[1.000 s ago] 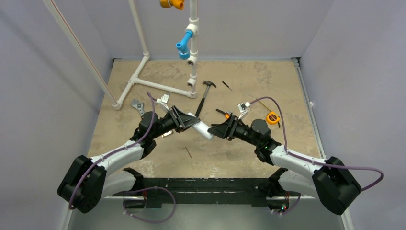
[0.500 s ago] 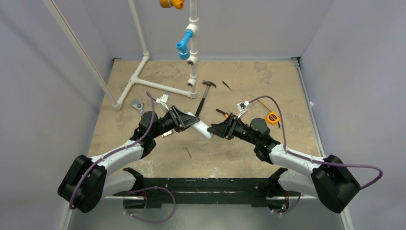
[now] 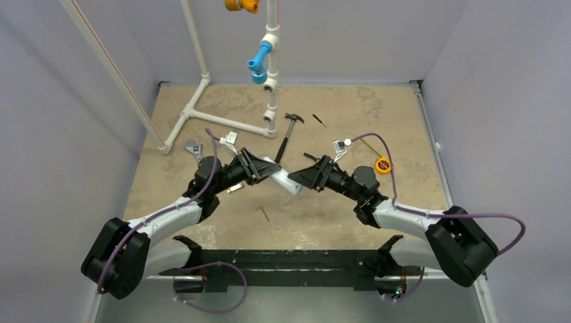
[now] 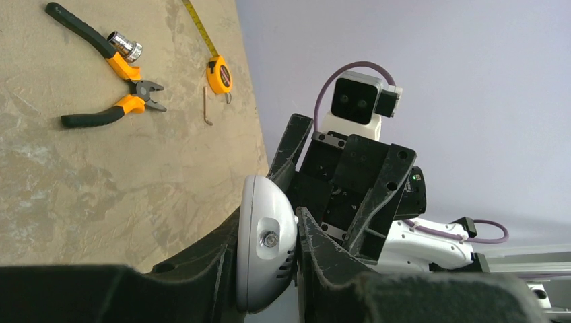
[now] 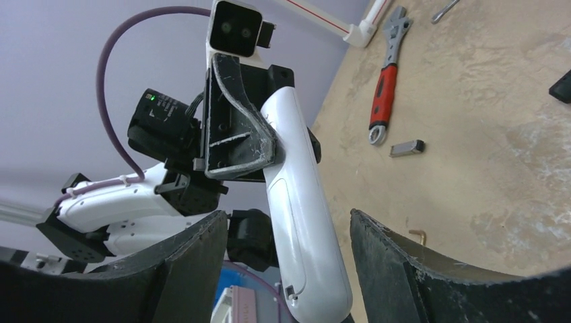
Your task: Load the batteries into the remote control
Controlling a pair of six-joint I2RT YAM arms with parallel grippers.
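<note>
your left gripper (image 4: 266, 252) pinched the remote control (image 5: 296, 188), seemingly light, stiff, slick; your right gripper (image 5: 286, 259) stood spread astride its long edges, the likeliest hold.

Tan table (image 3: 323, 222) — hammer (image 3: 286, 138), wrench (image 3: 193, 149), pliers (image 4: 128, 77), tape measure (image 3: 383, 165), hex key (image 3: 264, 213).

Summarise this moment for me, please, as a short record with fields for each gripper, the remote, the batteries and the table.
left gripper: shut on the remote control, holding it up off the table
right gripper: open, one finger on each side of the remote's free end, gaps showing on both sides
batteries: not made out in any view
lying on table: pliers, tape measure, hammer, wrench
</note>
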